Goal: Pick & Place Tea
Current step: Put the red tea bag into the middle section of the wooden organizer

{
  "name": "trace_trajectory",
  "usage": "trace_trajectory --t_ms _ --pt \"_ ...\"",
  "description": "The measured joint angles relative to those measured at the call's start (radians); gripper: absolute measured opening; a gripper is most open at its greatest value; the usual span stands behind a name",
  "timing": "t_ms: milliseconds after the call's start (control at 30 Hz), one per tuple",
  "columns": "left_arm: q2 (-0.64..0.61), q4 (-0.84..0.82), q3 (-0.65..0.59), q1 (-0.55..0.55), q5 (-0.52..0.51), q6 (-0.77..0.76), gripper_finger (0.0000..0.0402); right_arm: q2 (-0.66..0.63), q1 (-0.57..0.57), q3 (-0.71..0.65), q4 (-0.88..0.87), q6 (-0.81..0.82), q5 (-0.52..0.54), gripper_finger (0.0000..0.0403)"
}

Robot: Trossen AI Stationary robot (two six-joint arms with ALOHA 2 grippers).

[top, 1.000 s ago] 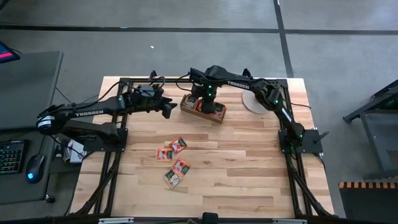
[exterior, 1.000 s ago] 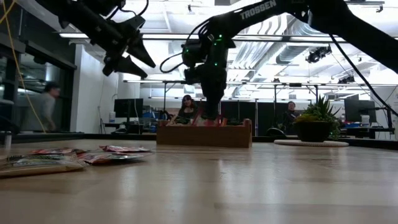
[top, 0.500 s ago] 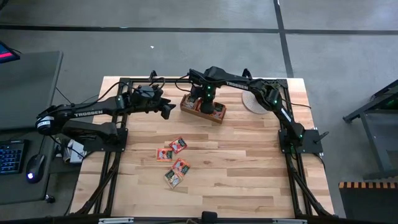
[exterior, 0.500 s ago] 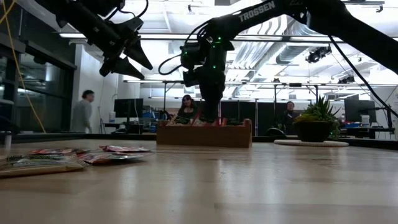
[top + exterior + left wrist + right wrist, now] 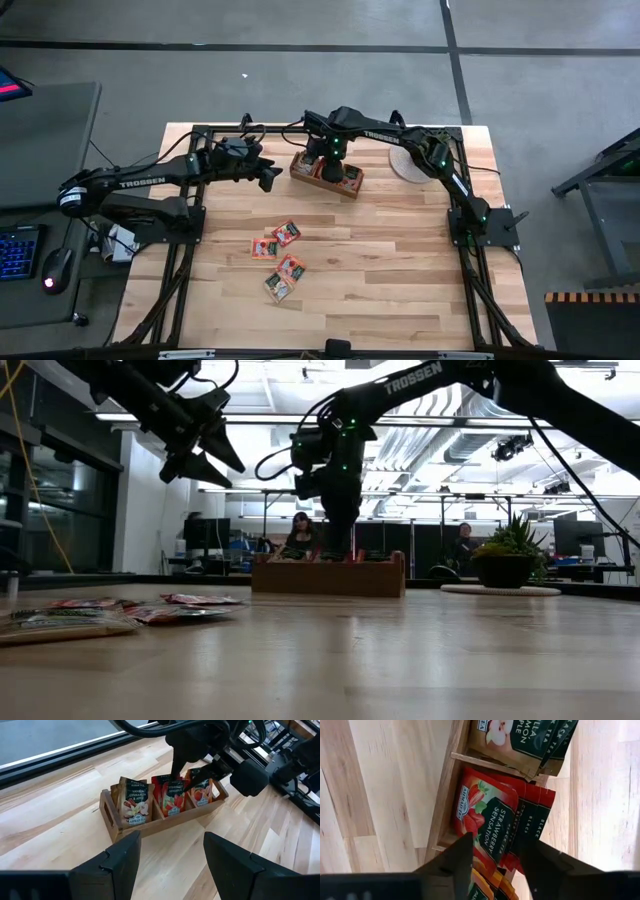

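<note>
right pincer (image 5: 492, 852) parted over red sachets (image 5: 487, 817), tray (image 5: 165, 820) partly hidden; left pincer (image 5: 170, 852) wide.

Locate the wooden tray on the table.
In the high view, the wooden tray sits near the table's far edge, under the right gripper, left of the potted plant.

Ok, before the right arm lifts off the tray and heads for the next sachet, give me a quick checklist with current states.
1. Right gripper open around the strawberry sachet: ok, the fingers stand apart on either side of it.
2. Sachet seated in the middle compartment of the wooden tray: ok, it stands upright among the other red ones.
3. Sachet free of both fingers: cannot tell, contact is not visible.
4. Loose sachets left on the table: ok, a small cluster lies in front of the tray.
5. Left gripper clear of the path: ok, it hovers open beside the tray, holding nothing.
</note>
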Motion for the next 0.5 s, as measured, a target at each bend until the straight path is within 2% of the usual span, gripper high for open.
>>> trace_trajectory --t_ms 233,500 --pt "0.0 -0.036 0.001 0.0 0.005 0.009 0.0216 -0.047 0.0 0.0 0.0 0.0 0.014 0.0194" --pt "0.0 -0.112 0.001 0.0 0.082 0.011 0.0216 -0.139 0.001 0.0 0.005 0.024 0.026 0.0195"
